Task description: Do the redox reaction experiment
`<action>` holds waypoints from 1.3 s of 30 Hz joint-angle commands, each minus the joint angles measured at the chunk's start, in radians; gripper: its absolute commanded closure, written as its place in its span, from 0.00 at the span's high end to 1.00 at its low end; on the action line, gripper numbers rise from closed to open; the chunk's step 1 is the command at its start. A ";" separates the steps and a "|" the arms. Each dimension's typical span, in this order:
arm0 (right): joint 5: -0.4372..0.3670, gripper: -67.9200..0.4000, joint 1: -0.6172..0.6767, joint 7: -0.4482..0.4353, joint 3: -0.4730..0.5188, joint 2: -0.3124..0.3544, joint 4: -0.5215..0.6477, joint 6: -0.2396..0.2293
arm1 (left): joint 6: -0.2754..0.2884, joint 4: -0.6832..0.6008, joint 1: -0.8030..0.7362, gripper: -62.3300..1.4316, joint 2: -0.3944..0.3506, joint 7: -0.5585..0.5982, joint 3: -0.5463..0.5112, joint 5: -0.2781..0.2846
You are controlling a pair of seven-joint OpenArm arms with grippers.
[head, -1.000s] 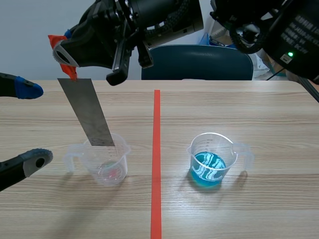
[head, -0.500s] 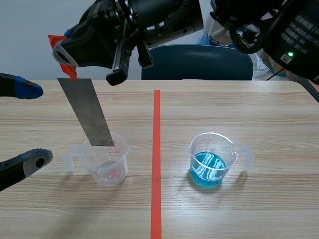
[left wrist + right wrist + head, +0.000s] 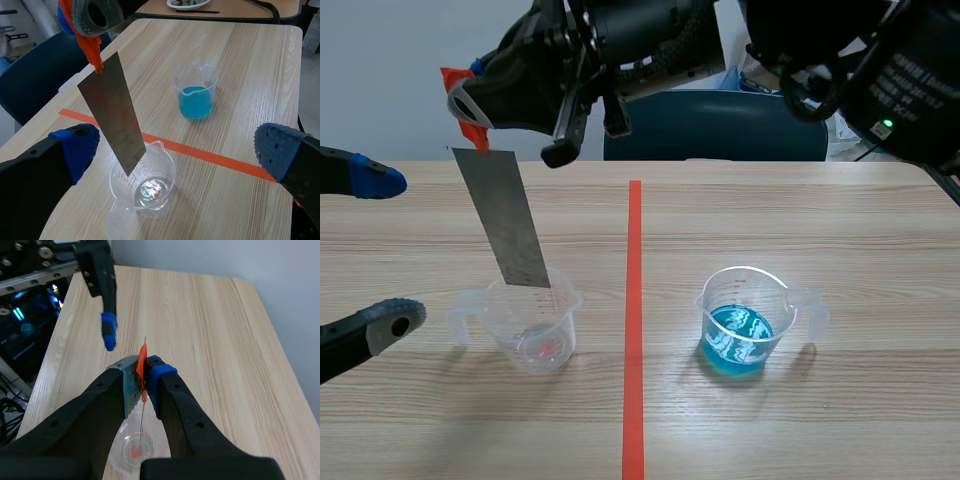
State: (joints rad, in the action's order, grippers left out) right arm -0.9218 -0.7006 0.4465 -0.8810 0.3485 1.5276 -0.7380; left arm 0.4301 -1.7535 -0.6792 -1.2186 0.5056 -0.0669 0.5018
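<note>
While the right pincer [image 3: 470, 108] hangs high over the wooden table [image 3: 840, 230]: its two fingers are pinched tight on a small orange-red tab [image 3: 472, 132], as seen from where I stand.
The grey metal strip [image 3: 506, 222]: a flat, dull rectangular sheet that hangs from that tab just below the right pincer. It is tilted, with its lower end slanting toward the table's middle.
The strip's lower end: at the mouth of the clear plastic measuring cup [image 3: 535, 330]. I cannot tell whether it dips under the rim.
The clear plastic measuring cup: upright on the table, beneath the right pincer, with its handle and spout showing. There is a faint reddish glint at its bottom.
The left pincer [image 3: 382, 250]: spread wide and gripping nothing, one padded finger out to each side. The clear cup stands just ahead of it, in line with the gap between its fingers, and touches neither.
The cup of blue liquid [image 3: 742, 325]: a second clear plastic measuring cup, upright and about a third full of bright blue liquid. It is well apart from both pincers, and farther ahead of the left pincer than the clear cup.
The orange-red tape line [image 3: 634, 330]: a mark on the table that runs between the two cups.
</note>
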 commanded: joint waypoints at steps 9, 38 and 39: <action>0.066 0.02 -0.024 -0.111 -0.019 -0.044 -0.087 -0.008 | -0.001 -0.003 -0.002 1.00 0.005 0.013 -0.006 0.010; 0.320 0.02 0.042 -0.320 -0.116 -0.061 -0.180 -0.008 | -0.001 -0.003 -0.002 1.00 0.005 -0.005 -0.006 0.010; 0.325 0.02 0.042 -0.320 -0.121 -0.061 -0.181 -0.008 | -0.001 -0.003 -0.002 1.00 0.005 -0.005 -0.006 0.010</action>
State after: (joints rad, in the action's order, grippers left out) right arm -0.5861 -0.6361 0.1493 -0.9985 0.2928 1.3453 -0.7380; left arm 0.4274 -1.7535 -0.6792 -1.2186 0.4866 -0.0669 0.4992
